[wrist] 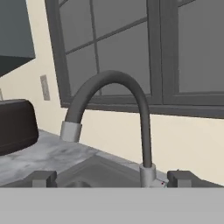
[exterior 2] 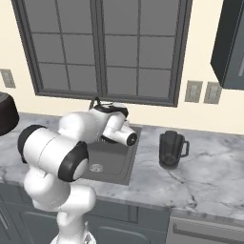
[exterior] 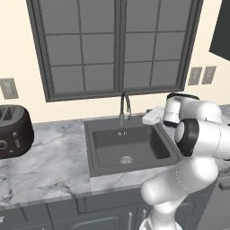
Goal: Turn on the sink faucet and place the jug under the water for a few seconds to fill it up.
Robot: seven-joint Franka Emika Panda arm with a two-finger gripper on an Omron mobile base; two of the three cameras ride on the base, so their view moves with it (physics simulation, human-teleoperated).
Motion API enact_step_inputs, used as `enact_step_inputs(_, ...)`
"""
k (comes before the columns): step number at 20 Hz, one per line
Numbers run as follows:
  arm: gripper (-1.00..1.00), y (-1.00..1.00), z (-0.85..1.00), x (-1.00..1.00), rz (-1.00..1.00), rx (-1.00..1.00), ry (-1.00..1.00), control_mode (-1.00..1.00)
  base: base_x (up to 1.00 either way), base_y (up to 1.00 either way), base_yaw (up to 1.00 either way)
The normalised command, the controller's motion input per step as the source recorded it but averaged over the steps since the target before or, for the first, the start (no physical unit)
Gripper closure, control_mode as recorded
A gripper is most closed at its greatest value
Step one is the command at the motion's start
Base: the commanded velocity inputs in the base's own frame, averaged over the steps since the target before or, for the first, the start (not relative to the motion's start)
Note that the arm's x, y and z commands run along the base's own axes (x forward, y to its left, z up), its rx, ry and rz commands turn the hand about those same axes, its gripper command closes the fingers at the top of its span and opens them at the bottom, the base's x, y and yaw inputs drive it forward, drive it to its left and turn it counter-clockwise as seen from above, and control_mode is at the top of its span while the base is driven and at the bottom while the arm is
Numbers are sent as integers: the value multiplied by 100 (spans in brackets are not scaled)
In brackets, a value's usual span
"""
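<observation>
I hold the end effector (wrist: pixel 111 178) wide open and empty, facing the tall dark grey gooseneck faucet (wrist: pixel 114 114) to reach its lever. The smoky translucent handled jug (exterior 2: pixel 171 148) waits on the marble table (exterior 2: pixel 209 176), right of the dark sink (exterior: pixel 130 146).

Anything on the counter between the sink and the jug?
No. In the right base view, only bare marble counter lies between the sink and the jug.
</observation>
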Motion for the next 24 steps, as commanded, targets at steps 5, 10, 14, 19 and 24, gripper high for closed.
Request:
enact_step_inputs(5,-100,0,-2,32,0,5,0,-100,0,0,0)
enact_step_inputs(10,-100,0,-8,31,0,0,0,-100,0,0,0)
enact_step_inputs(14,-100,0,-13,30,0,0,0,-100,0,0,0)
enact_step_inputs(19,-100,0,-24,25,0,0,0,-100,0,0,0)
enact_step_inputs(24,-100,3,-32,15,0,0,-3,-100,0,0,0)
